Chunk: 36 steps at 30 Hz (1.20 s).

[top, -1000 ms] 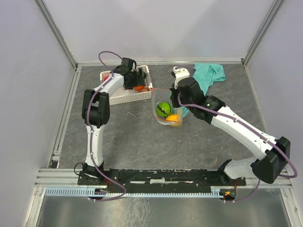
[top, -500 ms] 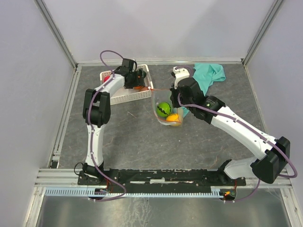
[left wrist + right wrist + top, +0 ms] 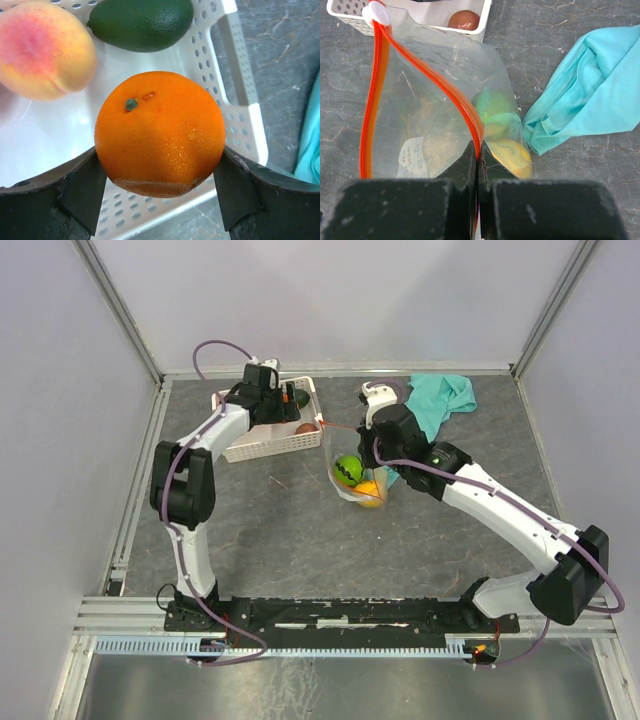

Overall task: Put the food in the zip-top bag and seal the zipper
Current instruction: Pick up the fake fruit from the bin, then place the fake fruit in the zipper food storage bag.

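orange: round, dimpled orange toy fruit (image 3: 160, 132), pinched between both pads of the left gripper (image 3: 160, 189), hanging over a corner of the white perforated plastic basket (image 3: 240, 70)
rest of the food: blushed peach-pink toy fruit (image 3: 42, 47) and dark green avocado-looking one (image 3: 140, 22) down in the basket, small brown round one (image 3: 464, 20) in there too; green ball with dark markings (image 3: 347, 470) and yellow-orange piece (image 3: 368, 490) already inside the bag
bag: clear crinkly zip-top bag (image 3: 420, 120), just right of the basket, one end of its mouth right at the basket wall
zipper: thin red-orange closure strip (image 3: 374, 90), gaping, nowhere near sealed
right side: right gripper (image 3: 477, 165) pressed together on one lip of that strip, propping the mouth open
step: probably carrying the orange across and dropping it in
tip: come in over the gap between the two red lips, not over the rim; go low before letting go; no tugging from the right meanwhile
watch out: floppy lip could fold shut if bumped; crumpled teal cloth (image 3: 590, 85) just beside the bag, safe to ignore
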Tool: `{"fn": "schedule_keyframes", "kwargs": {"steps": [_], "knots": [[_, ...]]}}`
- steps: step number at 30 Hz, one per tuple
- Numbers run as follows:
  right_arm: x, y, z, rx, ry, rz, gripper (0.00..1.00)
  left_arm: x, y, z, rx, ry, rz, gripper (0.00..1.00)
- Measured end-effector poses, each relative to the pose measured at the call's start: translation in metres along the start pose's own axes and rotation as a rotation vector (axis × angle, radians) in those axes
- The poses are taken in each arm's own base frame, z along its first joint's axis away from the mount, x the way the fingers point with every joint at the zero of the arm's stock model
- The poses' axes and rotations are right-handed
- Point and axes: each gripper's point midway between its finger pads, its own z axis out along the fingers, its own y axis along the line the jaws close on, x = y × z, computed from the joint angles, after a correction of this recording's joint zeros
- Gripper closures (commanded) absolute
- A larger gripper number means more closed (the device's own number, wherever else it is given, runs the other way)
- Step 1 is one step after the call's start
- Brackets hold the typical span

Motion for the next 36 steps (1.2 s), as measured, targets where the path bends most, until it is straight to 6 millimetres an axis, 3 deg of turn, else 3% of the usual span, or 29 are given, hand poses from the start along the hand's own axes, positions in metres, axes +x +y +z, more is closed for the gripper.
{"fn": "schedule_keyframes", "kwargs": {"steps": [6, 14, 26, 31, 36], "knots": [[0.006, 0.003, 0.005, -0.01, 0.021, -0.004, 0.98, -0.01, -0.008, -0.046, 0.028, -0.077, 0.022, 0.47], [0.003, 0.005, 0.007, -0.021, 0.012, -0.001, 0.98, -0.005, -0.029, -0.122, 0.098, -0.178, 0.065, 0.48], [-0.013, 0.013, 0.009, -0.054, -0.05, 0.015, 0.98, -0.012, -0.103, -0.249, 0.334, -0.415, 0.245, 0.48], [-0.016, 0.015, 0.01, -0.06, -0.062, 0.021, 0.98, -0.002, -0.134, -0.29, 0.452, -0.478, 0.344, 0.48], [-0.015, 0.015, 0.01, -0.061, -0.065, 0.026, 0.98, 0.012, -0.165, -0.316, 0.577, -0.504, 0.425, 0.49]]}}
